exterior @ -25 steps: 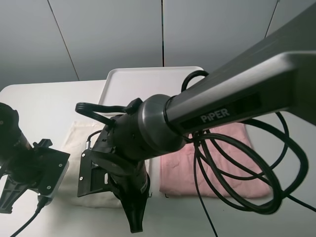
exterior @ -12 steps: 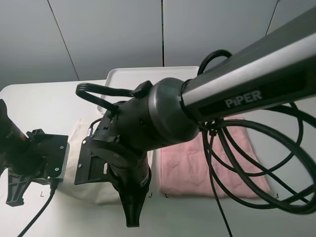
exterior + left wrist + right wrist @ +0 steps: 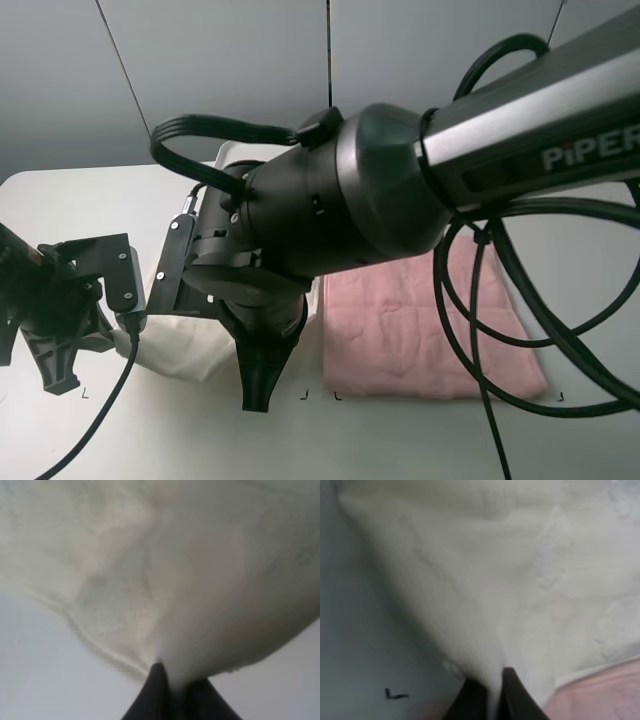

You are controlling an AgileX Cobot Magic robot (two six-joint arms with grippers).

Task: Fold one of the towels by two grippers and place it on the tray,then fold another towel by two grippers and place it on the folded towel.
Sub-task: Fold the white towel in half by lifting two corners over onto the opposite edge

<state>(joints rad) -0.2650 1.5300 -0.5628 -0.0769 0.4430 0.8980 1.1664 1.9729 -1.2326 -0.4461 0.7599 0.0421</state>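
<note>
A cream towel (image 3: 195,345) lies on the left of the white table, with its near edge lifted. A pink towel (image 3: 400,330) lies flat to its right. The white tray (image 3: 226,152) stands behind them, mostly hidden by the right arm. My left gripper (image 3: 62,375) is shut on the cream towel's near left corner, which hangs from the fingertips in the left wrist view (image 3: 172,680). My right gripper (image 3: 258,395) is shut on the near right corner of the cream towel (image 3: 495,570), as the right wrist view (image 3: 492,682) shows. The pink towel's edge (image 3: 600,695) shows beside it.
The right arm's thick body and its looping black cables (image 3: 480,330) cover the middle of the exterior high view. Small black tape marks (image 3: 335,397) sit on the table near the towels' front corners, one also in the right wrist view (image 3: 395,695).
Both grippers have risen and moved toward the back, carrying the cream towel's near edge up off the table. The pink towel has not moved.
</note>
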